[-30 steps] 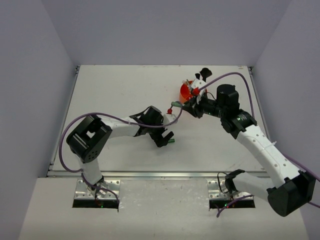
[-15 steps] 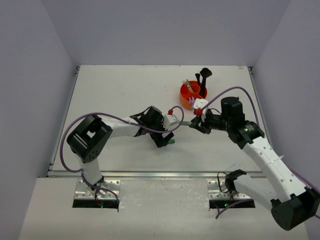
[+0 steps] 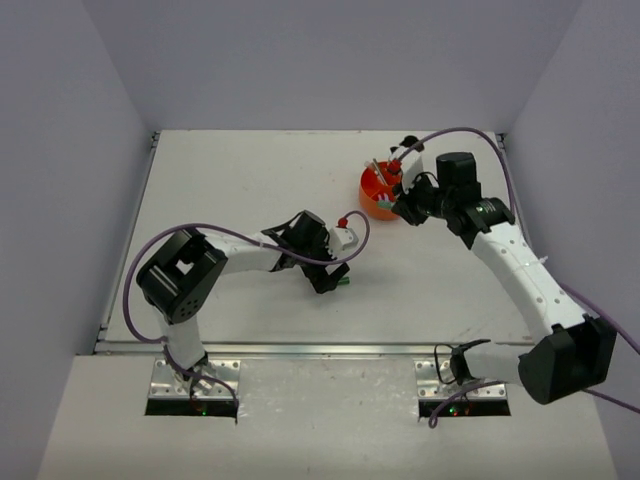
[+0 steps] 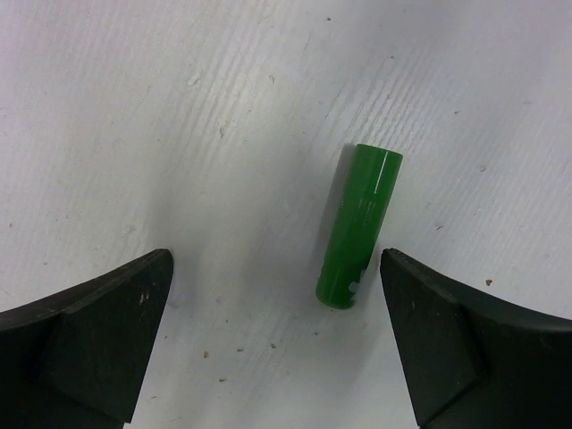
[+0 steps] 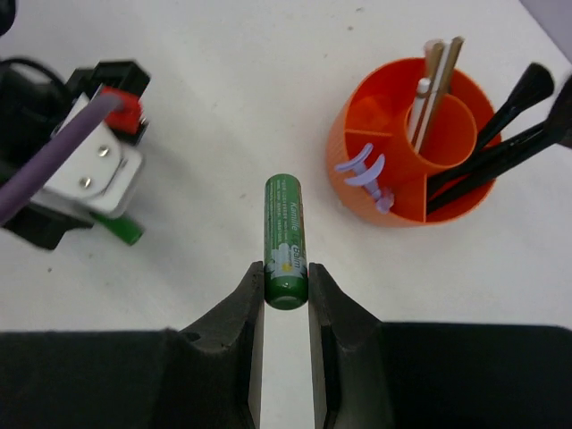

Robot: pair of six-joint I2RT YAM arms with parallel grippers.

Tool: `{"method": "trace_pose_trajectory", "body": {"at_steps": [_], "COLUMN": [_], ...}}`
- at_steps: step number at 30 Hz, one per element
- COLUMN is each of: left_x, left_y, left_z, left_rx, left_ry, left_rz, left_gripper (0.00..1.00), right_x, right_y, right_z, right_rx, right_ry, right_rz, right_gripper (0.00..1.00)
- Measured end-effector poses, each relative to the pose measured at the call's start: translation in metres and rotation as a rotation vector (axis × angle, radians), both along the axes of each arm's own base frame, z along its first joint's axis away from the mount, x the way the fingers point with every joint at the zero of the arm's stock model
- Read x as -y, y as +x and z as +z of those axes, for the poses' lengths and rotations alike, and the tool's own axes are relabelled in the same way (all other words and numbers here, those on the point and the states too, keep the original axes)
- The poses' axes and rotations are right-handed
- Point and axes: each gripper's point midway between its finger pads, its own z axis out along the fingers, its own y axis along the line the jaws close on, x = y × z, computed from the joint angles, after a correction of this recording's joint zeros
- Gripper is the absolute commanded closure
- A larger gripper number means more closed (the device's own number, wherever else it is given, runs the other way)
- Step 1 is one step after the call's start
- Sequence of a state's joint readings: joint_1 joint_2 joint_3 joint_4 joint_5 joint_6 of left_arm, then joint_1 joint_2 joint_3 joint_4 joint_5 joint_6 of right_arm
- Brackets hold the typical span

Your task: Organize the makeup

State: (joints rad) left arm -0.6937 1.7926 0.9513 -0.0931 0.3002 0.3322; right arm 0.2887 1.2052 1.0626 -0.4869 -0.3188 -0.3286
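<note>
Top external: loose green tube (image 3: pixel 345 286) mostly behind left pincer (image 3: pixel 332 279).

Two green tubes (image 5: pixel 286 246) (image 4: pixel 357 223), one orange cup (image 5: pixel 338 134), two lilac tools (image 5: pixel 366 174), two tan sticks (image 5: pixel 447 67) (black brushes (image 5: pixel 529 88) overlap, uncountable).

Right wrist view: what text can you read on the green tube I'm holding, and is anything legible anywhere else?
"Kamille": white print along the held green tube in the right gripper, slightly soft.
Smaller print below it: too blurred to read.
On the loose green tube: a white mark, unreadable.
On the orange cup: none.
</note>
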Motion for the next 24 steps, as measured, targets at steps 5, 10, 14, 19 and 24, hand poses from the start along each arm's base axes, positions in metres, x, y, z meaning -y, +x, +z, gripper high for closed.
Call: {"method": "trace_pose_trajectory", "body": {"at_steps": [5, 10, 14, 19, 24], "left_x": [0.001, 0.001, 0.001, 0.001, 0.001], "left_y": [0.001, 0.001, 0.001, 0.001, 0.001], "left_z": [0.000, 0.000, 0.000, 0.000, 0.000], "left_rx": [0.000, 0.002, 0.003, 0.003, 0.003], "left_ry": [-0.001, 0.000, 0.001, 0.001, 0.001], "left_rz": [-0.001, -0.002, -0.003, -0.003, -0.003], "left_gripper": [0.00, 0.00, 0.00, 0.00, 0.00], "right_x": [-0.004, -0.008, -0.011, -0.014, -0.014], "right_y": [0.044, 0.090, 0.118, 0.134, 0.137], "right_z": [-0.004, -0.014, -0.026, -0.049, -0.070], "right_rx": [-0.020, -0.040, -0.051, -0.095, -0.144], "right_ry": [0.020, 0.027, 0.027, 0.028, 0.027], "right_rz": [-0.097, -0.185, -0.231, -0.270, -0.298], "right_gripper": [1.00, 1.00, 1.00, 1.00, 1.00]}}
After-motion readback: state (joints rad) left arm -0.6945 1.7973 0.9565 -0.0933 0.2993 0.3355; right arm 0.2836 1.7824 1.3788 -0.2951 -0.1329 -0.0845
